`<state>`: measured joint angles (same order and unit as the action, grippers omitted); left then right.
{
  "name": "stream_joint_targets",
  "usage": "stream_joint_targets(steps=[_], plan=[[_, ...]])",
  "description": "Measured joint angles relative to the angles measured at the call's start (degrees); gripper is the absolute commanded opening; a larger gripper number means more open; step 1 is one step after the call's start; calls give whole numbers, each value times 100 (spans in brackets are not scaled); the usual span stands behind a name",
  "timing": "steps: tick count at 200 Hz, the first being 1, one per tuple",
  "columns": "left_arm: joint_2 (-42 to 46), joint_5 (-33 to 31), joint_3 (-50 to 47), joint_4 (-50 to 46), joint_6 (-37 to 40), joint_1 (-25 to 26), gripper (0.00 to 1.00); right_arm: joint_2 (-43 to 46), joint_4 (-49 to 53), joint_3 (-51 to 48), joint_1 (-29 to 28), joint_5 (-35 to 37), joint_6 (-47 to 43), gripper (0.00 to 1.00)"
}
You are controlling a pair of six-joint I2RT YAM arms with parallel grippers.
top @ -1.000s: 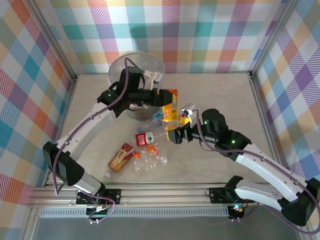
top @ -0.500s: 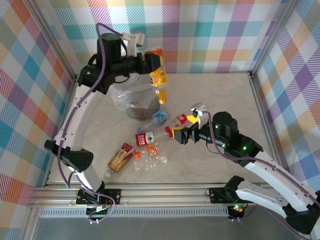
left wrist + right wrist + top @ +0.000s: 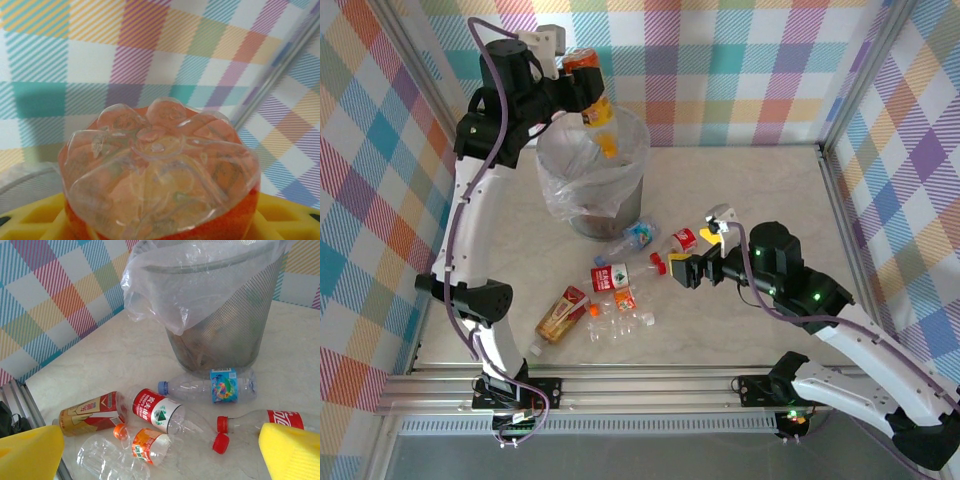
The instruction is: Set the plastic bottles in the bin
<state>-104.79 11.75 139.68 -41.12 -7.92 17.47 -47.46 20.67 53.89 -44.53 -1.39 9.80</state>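
My left gripper (image 3: 575, 72) is raised above the bin (image 3: 560, 150) and shut on an orange plastic bottle (image 3: 598, 108) that hangs neck down over the bin's opening. The left wrist view looks onto that bottle's clear base (image 3: 160, 170), gripped between my yellow pads (image 3: 30, 220). My right gripper (image 3: 686, 270) stands open high over the table, nothing between its yellow fingers (image 3: 292, 450). In front of it lie several bottles: a blue-label one (image 3: 215, 387), a red-and-white-label one (image 3: 160, 412), a brown one (image 3: 92, 415), an orange-label clear one (image 3: 145, 445) and a red-capped cola bottle (image 3: 270, 420).
The bin is grey mesh (image 3: 225, 325) with a crinkly clear bag draped over its rim. It stands at the back of the table near the checked rear wall (image 3: 740, 60). Checked side walls close in left and right. An aluminium rail (image 3: 640, 385) runs along the near edge.
My left arm has swung the orange bottle up and back, from beside the bin to high over its opening. My right gripper has opened wider and shifted slightly right.
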Motion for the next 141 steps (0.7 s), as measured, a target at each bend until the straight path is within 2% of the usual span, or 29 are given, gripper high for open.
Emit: stream_joint_targets(steps=[52,141], plan=[[-476,-149,9,-313,632,-116,60,81,-46,-293,0,212,90,100],[-1335,389,9,-1032,964,-118,60,-85,0,-358,0,400,170,100]])
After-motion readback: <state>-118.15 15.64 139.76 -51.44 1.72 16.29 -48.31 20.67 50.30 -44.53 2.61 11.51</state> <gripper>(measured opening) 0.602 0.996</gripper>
